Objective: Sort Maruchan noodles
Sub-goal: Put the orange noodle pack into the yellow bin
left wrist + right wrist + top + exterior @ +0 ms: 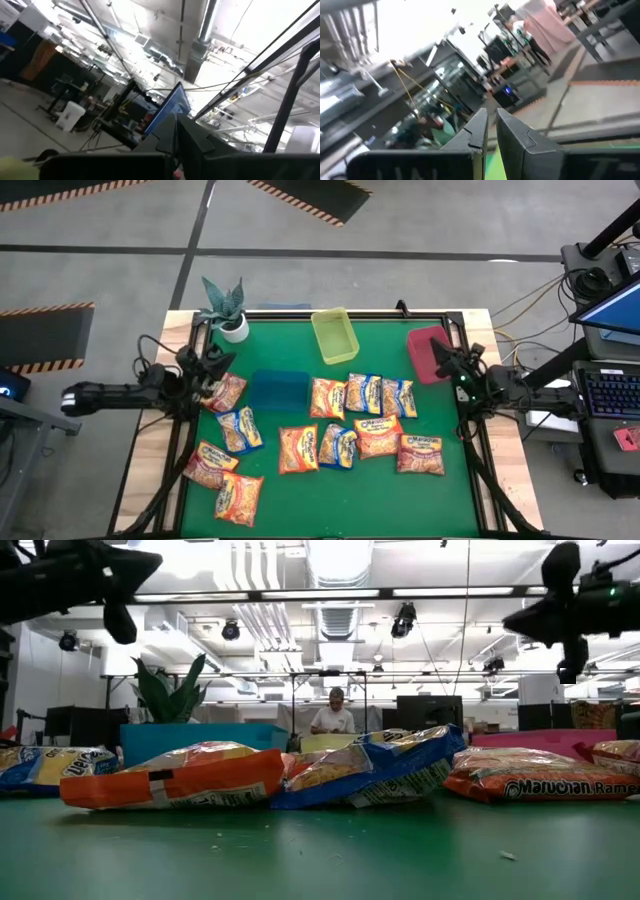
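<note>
- Nearest the front edge of the green table, an orange Maruchan packet lies at the left, with a red-pink packet just beside it.
- Mid-table, a loose row of Maruchan noodles runs left to right: a blue-edged packet, an orange one, another blue-edged one, another orange one, and a red-pink one at the right end.
- Behind them sit three more packets side by side, some overlapping.
- The left gripper hangs above the table's left edge, over a red-pink packet; its fingers are closed together, holding nothing.
- The right gripper hovers at the right edge by the red bin, fingers nearly touching, empty.
- Farther back stand the blue bin, the yellow bin and a potted plant.
- A person sits beyond the table.
</note>
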{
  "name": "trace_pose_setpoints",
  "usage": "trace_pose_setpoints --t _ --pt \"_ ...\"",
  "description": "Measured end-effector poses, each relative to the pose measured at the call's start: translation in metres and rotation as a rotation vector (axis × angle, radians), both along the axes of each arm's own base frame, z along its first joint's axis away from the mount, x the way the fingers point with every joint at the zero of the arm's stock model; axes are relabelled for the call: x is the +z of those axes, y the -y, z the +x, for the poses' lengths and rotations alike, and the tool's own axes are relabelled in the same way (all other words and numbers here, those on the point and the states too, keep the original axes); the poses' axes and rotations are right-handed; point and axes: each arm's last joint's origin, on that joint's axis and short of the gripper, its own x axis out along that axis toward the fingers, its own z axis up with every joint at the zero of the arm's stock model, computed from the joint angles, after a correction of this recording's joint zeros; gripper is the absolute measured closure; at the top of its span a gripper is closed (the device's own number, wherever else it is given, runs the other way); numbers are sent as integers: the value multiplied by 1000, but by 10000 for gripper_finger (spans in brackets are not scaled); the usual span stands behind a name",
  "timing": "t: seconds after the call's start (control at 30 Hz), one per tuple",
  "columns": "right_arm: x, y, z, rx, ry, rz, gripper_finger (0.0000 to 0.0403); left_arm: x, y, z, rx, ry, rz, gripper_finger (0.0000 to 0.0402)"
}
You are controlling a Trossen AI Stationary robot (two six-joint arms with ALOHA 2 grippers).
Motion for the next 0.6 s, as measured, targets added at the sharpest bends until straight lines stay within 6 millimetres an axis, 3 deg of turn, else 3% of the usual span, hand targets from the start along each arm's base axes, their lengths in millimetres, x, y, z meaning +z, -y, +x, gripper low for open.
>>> trace_pose_setpoints --t 0.27,0.6 --pt "42 0 -10 -38 -8 -96 374 15 -2 24 -22 -118 -52 402" --pt "71 0 -6 -90 -172 -224 374 32 -3 81 -55 -478 -124 402"
